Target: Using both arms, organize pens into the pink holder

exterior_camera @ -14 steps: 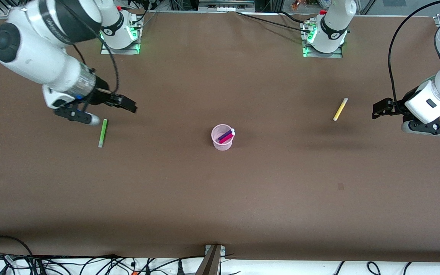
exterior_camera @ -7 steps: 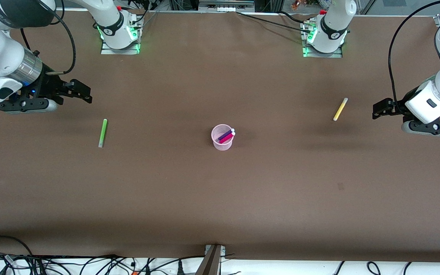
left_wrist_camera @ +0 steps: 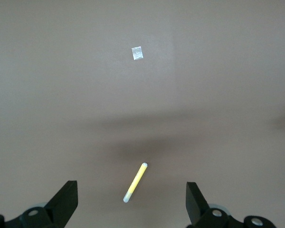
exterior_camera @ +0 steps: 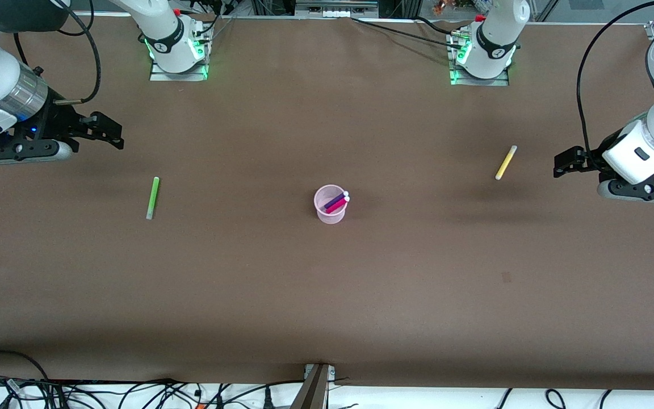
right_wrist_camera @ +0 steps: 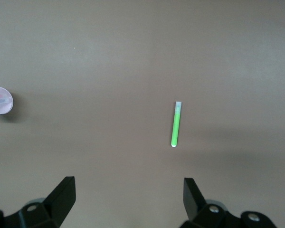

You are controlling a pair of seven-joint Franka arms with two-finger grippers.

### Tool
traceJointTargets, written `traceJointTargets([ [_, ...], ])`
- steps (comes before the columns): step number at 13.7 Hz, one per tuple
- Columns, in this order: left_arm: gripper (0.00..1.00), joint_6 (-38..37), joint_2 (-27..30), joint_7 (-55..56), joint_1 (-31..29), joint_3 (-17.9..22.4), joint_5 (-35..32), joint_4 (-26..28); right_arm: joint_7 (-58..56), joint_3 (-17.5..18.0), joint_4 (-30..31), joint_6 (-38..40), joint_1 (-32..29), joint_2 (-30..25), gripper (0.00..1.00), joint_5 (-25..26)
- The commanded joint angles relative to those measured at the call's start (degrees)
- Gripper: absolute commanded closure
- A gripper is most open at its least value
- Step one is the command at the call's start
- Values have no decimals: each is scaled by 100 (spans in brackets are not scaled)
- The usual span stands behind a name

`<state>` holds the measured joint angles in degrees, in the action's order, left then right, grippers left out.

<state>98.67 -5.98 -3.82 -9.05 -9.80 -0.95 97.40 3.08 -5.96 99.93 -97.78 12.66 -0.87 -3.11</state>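
Both end effectors hang up in the air with nothing in them. The right end effector [exterior_camera: 112, 136] is over the table [exterior_camera: 327, 295] at the right arm's end, and the wrist view shows its fingers [right_wrist_camera: 62, 192] wide apart. The left end effector [exterior_camera: 564, 162] is over the table at the left arm's end, and its fingers [left_wrist_camera: 66, 199] are wide apart too.

About half the job looks done. The pink cup [exterior_camera: 330, 204] stands in the middle of the table. Two pens are in it, the purple pen [exterior_camera: 335, 200] and the pink pen [exterior_camera: 336, 205]. They lean together with their pale ends sticking out over the rim, toward about 2 o'clock in the front view.

Two pens are left. The green pen [exterior_camera: 152, 197] lies flat on the table, at about 5 o'clock from the right end effector in the front view. The yellow pen [exterior_camera: 506, 162] lies flat close to the left end effector, at about 9 o'clock from it. Both lie well apart from the cup. Each arm likely needs to pick up its nearby pen and drop it in the cup.
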Motion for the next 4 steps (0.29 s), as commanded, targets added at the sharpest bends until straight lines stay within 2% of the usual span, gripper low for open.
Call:
traceJointTargets([
  [1,0,12,44,66,-26,-30,42,7,-141,561,-245,206,-589,8,0,82],
  [4,0,12,44,66,-26,-30,42,7,-141,561,-316,233,-589,69,0,91],
])
